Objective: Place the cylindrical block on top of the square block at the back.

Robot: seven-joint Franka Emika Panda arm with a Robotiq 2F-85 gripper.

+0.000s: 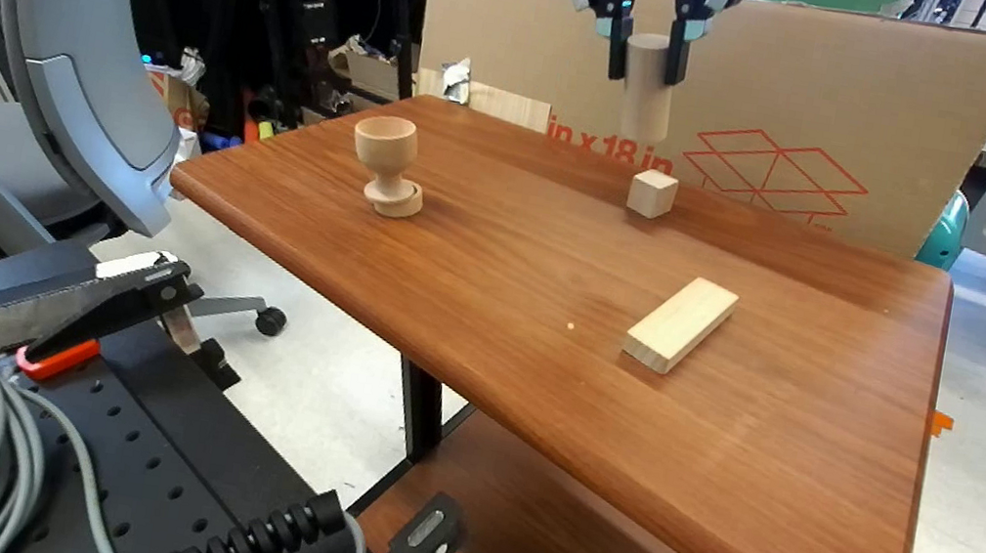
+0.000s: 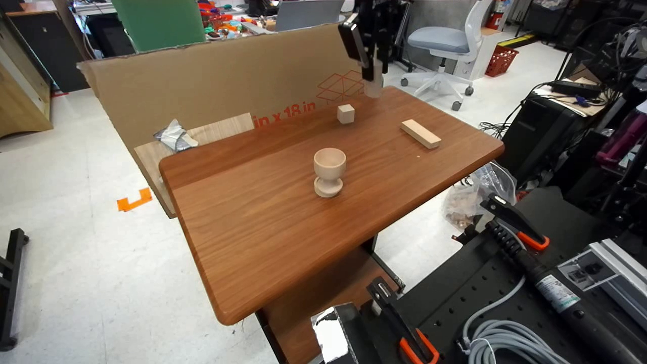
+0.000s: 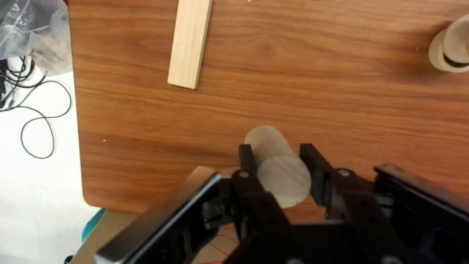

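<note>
Where a cardboard sheet (image 1: 512, 32) stands behind the counter (image 1: 495, 262), I read "in x 18 in" in red lettering (image 2: 291, 112) in both exterior views, beside an angular red line drawing (image 1: 772, 170); a white label (image 2: 557, 293) on a black rod (image 2: 529, 266) is too small for me to read; the counter shows brown wood grain and rounded corners, above a pale floor (image 2: 65, 283), with a grey chair (image 1: 86, 34) near one end; my pincer (image 1: 645, 76) grips the cylindrical block (image 1: 645, 113) from two sides near its upper end; I hold that block in the air, its long axis close to vertical, its flat round top facing me in the wrist view; the square block (image 1: 652, 194) rests on the counter near the cardboard sheet, lower and apart from it.
</note>
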